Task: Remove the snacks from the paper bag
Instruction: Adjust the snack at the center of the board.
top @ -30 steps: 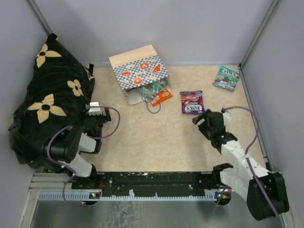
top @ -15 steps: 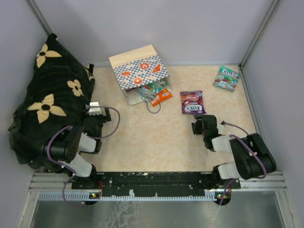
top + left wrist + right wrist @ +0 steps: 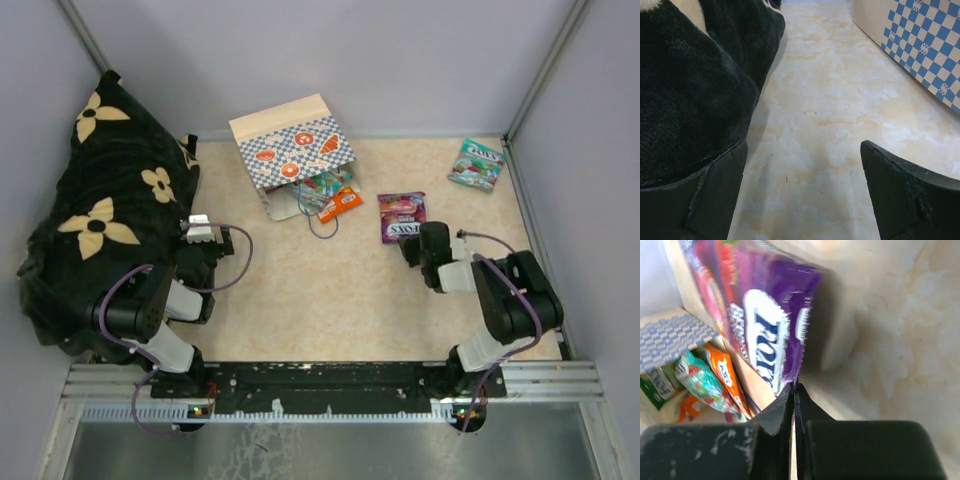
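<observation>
The right claw (image 3: 795, 390) has its fingers pressed flat together, and it looks like they're nipping the near edge of the purple pouch (image 3: 770, 325), which tips up off the surface (image 3: 330, 290) in the wrist view. The pouch is thin glossy foil, so probably very light, floppy and slippery. A pinch on the crimped seam seems the safest hold, since the puffy middle would likely just squirt out.

Further out, the teal pouch (image 3: 476, 164) lies flat by the far right corner, well apart. The paper bag (image 3: 290, 145) lies on its side at the back, with an orange pouch (image 3: 341, 203) and a few more snacks (image 3: 322, 186) spilling from its mouth. The paper is soft and will probably slide if tugged.

The left claw (image 3: 802, 150) sits wide apart with nothing in it, beside the black cloth (image 3: 685, 90).
</observation>
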